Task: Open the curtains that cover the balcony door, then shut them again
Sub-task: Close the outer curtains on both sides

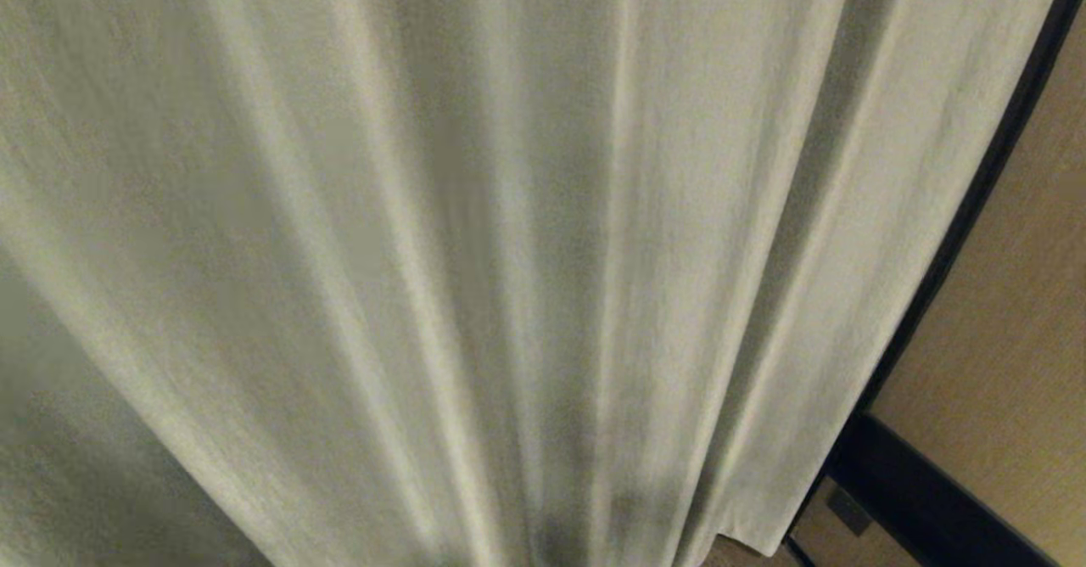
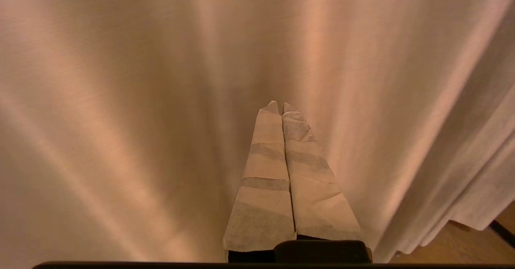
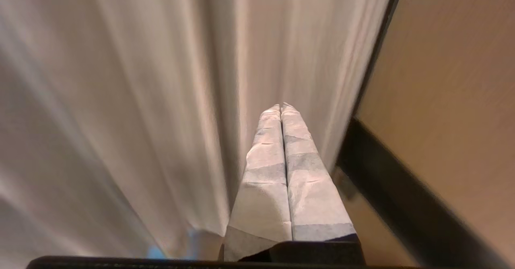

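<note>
The curtains (image 1: 509, 253) hang in thick pale pleats and fill almost the whole head view; they also fill the left wrist view (image 2: 141, 100) and most of the right wrist view (image 3: 120, 100). The balcony door is hidden behind them. My left gripper (image 2: 280, 104) is shut, its taped fingers pressed together, pointing at the cloth with nothing between them. My right gripper (image 3: 280, 106) is shut too, empty, pointing at the curtain's right-hand edge. Neither arm shows in the head view.
A dark frame strip (image 1: 976, 202) runs along the curtain's right edge, with a tan wall (image 1: 1010, 312) beyond it and a dark skirting board (image 1: 925, 491) at its foot. The curtain hem (image 2: 454, 220) hangs just above a wooden floor.
</note>
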